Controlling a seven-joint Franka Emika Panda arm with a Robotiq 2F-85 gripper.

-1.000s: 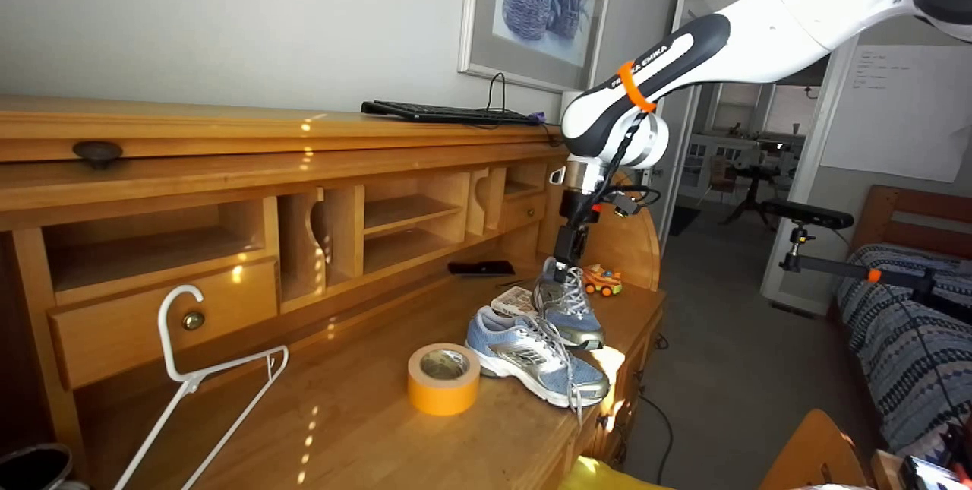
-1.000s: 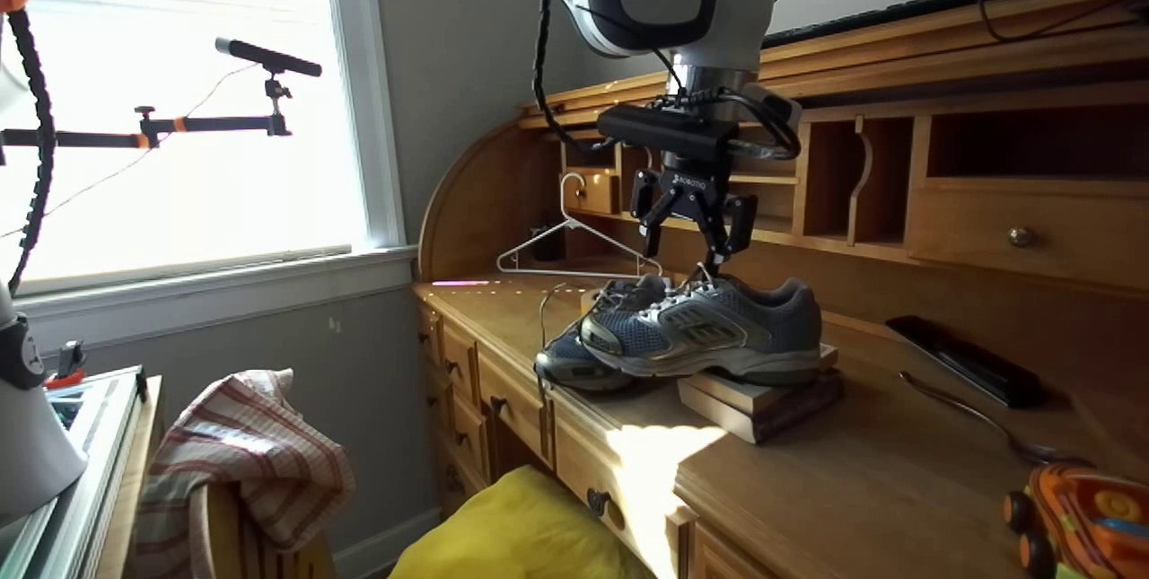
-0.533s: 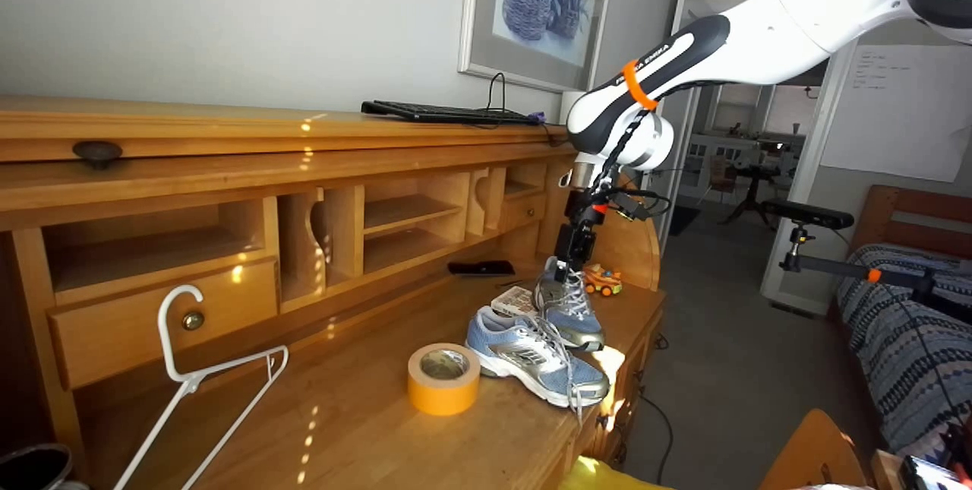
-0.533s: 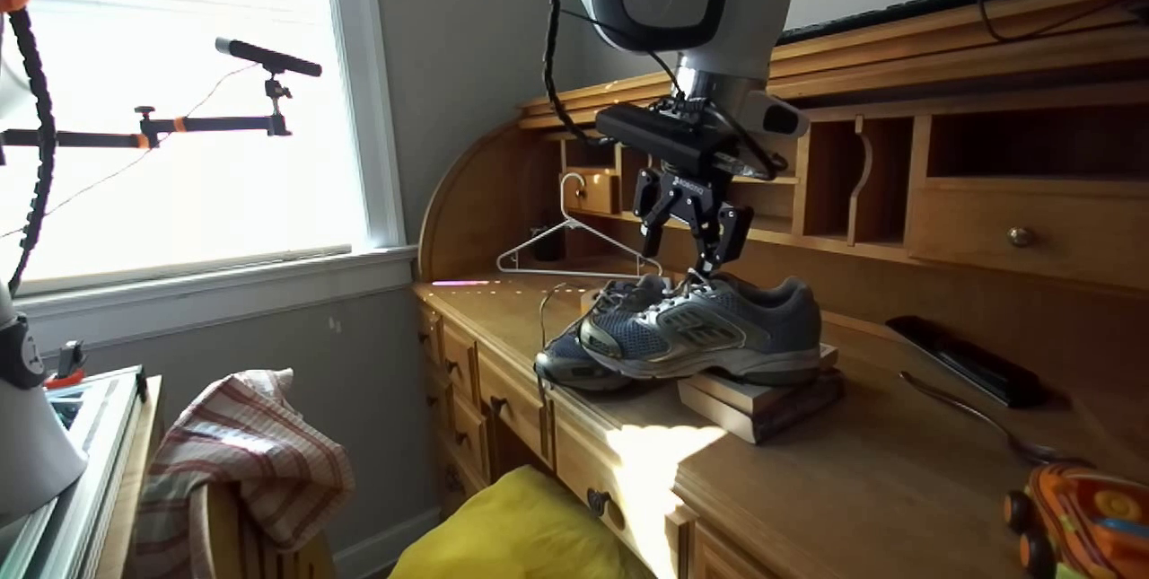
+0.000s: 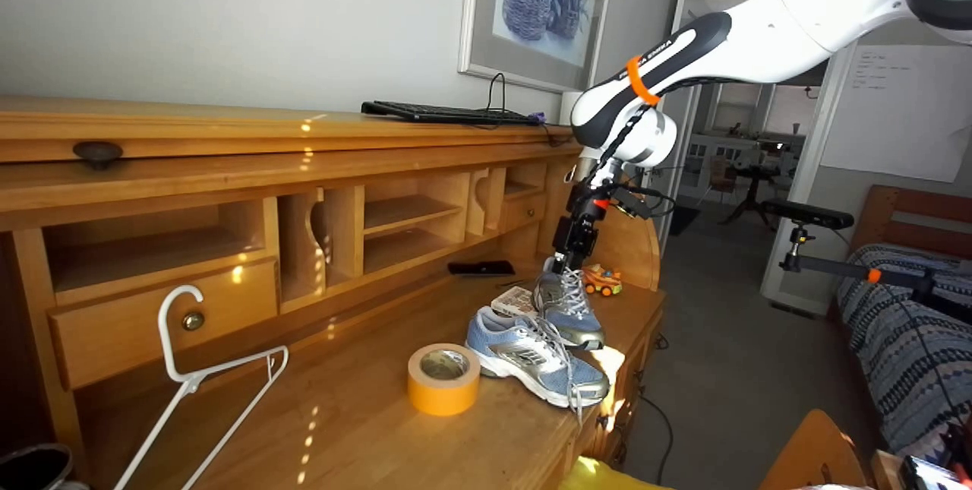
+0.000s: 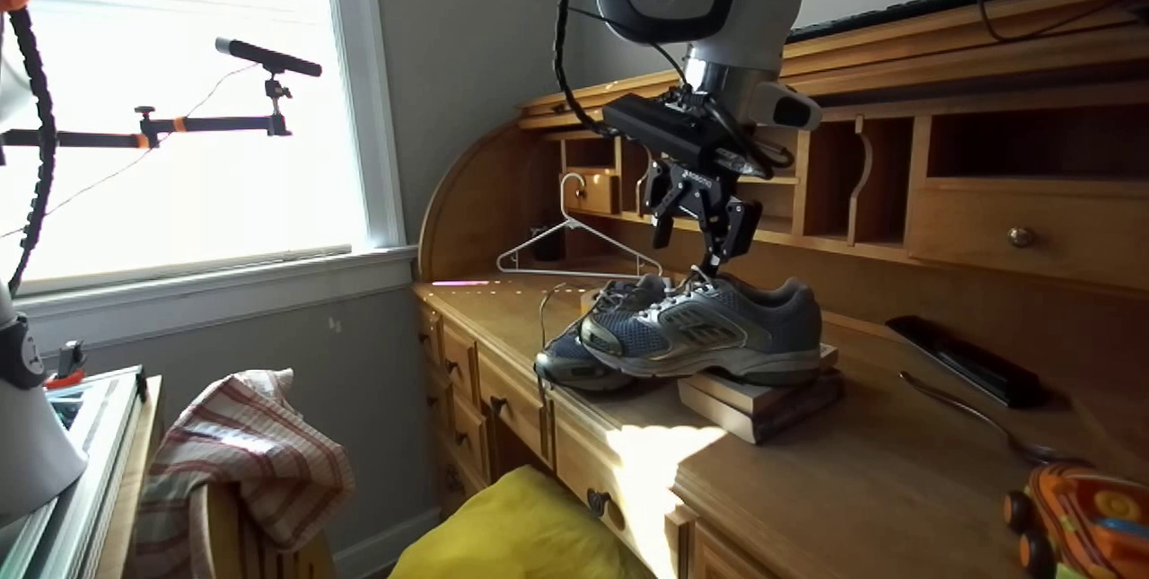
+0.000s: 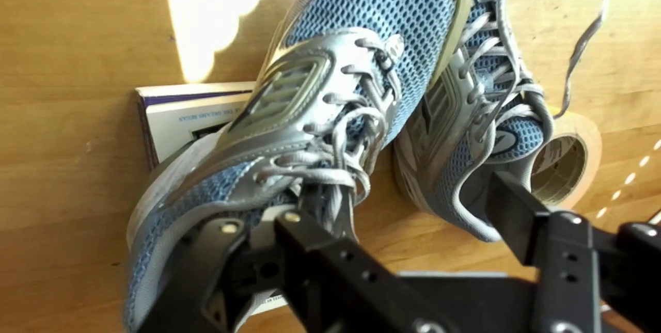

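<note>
My gripper (image 6: 688, 251) is open above a blue and silver running shoe (image 6: 709, 328). In the wrist view (image 7: 413, 199) one finger is at that shoe's laces, its tip partly hidden behind a lace. The other finger hangs free, in line with the opening of a second, matching shoe (image 7: 459, 157). Nothing is between the fingers. The first shoe rests with its heel on a small stack of books (image 6: 763, 404). The second shoe (image 5: 531, 357) lies beside it on the wooden desk (image 5: 364, 406), a lace hanging over the front edge.
A yellow tape roll (image 5: 443, 391) stands beside the second shoe. A white hanger (image 5: 190, 380) leans at the desk's far end. A black object (image 6: 965, 359), a fork-like utensil (image 6: 969, 413) and an orange toy car (image 6: 1091, 516) lie on the desk. Wooden cubbies (image 5: 410, 209) line its back.
The arm's wrist has shifted right in both exterior views and the gripper has tilted. One fingertip stays at the laces while the free finger has risen slightly. The shoes look unmoved.
</note>
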